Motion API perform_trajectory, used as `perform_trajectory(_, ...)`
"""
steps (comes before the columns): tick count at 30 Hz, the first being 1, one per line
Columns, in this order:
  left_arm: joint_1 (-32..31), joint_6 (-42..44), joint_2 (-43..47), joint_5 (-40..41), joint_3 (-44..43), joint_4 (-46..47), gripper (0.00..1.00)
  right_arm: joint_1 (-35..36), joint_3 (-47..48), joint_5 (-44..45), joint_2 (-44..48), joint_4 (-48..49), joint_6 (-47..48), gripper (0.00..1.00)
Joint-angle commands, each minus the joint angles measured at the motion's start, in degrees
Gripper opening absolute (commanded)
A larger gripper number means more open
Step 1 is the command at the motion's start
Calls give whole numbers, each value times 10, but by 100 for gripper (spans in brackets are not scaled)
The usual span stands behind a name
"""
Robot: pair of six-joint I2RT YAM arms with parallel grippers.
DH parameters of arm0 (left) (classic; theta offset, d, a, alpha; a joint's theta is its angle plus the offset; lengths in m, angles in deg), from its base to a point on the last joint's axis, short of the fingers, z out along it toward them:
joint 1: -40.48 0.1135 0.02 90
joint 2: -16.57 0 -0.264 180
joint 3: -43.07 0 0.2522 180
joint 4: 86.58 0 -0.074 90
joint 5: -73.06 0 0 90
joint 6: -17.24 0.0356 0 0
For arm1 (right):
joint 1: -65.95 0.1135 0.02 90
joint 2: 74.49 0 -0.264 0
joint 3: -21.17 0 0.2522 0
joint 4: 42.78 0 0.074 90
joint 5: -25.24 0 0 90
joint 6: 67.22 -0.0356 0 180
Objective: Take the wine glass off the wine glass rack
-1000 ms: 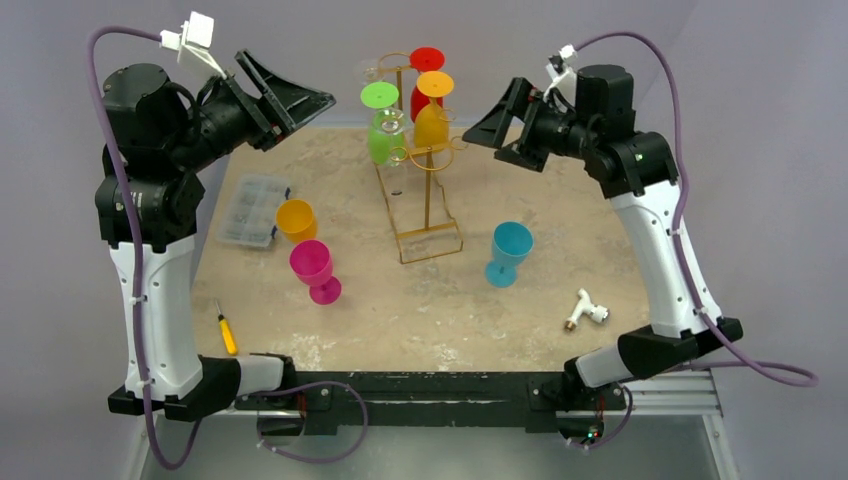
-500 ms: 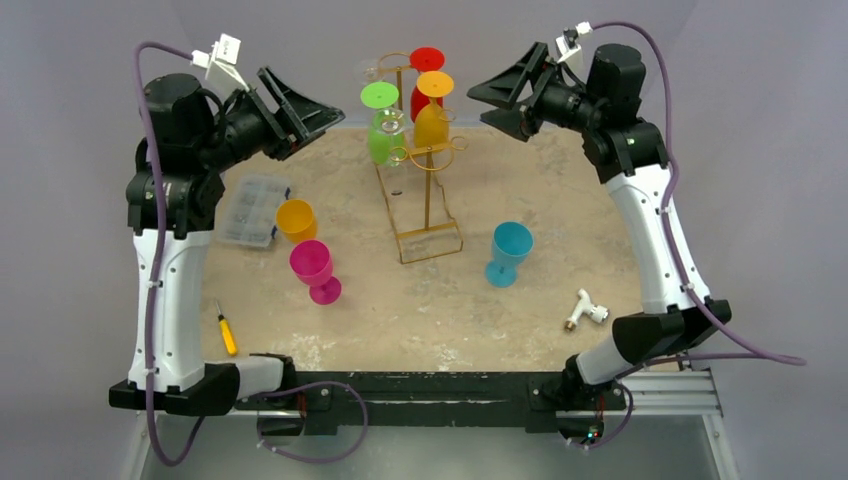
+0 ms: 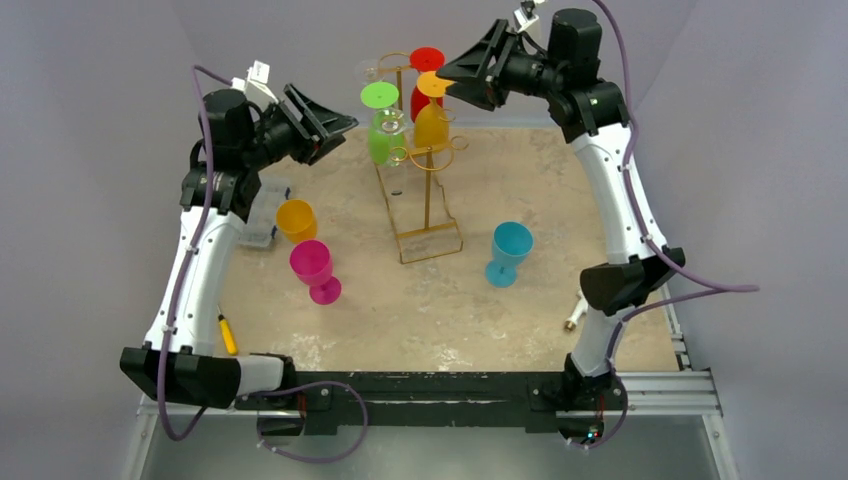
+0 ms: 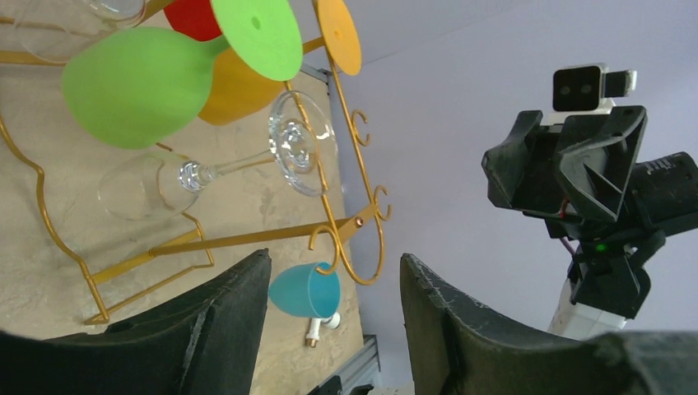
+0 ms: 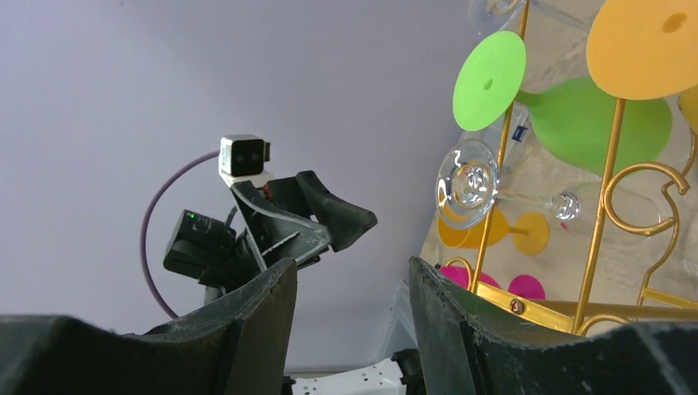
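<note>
The gold wine glass rack (image 3: 426, 192) stands mid-table with glasses hanging upside down: green (image 3: 381, 143), orange (image 3: 431, 126), red (image 3: 424, 98) and a clear wine glass (image 4: 210, 171). My left gripper (image 3: 338, 124) hovers open just left of the green glass, nothing between its fingers. In the left wrist view that gripper (image 4: 333, 262) points past the rack's hook arms (image 4: 354, 239). My right gripper (image 3: 452, 72) is open and level with the rack's top, close to the orange glass's foot (image 3: 435, 83). The right wrist view shows its jaws (image 5: 350, 270) empty, the clear glass's foot (image 5: 467, 183) to the right.
On the table stand a yellow cup (image 3: 296, 218), a pink glass (image 3: 313, 268) and a teal glass (image 3: 510, 250). A clear compartment box (image 3: 250, 210) lies at left, a yellow screwdriver (image 3: 228, 335) near the front left, a white fitting (image 3: 585, 312) at front right.
Both arms have swung inward toward the rack, the right one also rising to the rack's top. Both sets of jaws have narrowed but stay apart.
</note>
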Motion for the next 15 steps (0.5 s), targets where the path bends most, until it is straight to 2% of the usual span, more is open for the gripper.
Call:
perform_trajectory(1,-7,-60,-7,28,58,123,55,17,70,28,-20,-80,43,51)
perform_trajectory(6,-19,-80,-32,30,83,189,54,36,69,43,-29,-103,61,48)
perform_trajectory(15,-27,-112,-65,22,118,289,52,48,46,33,-36,-75,40,45)
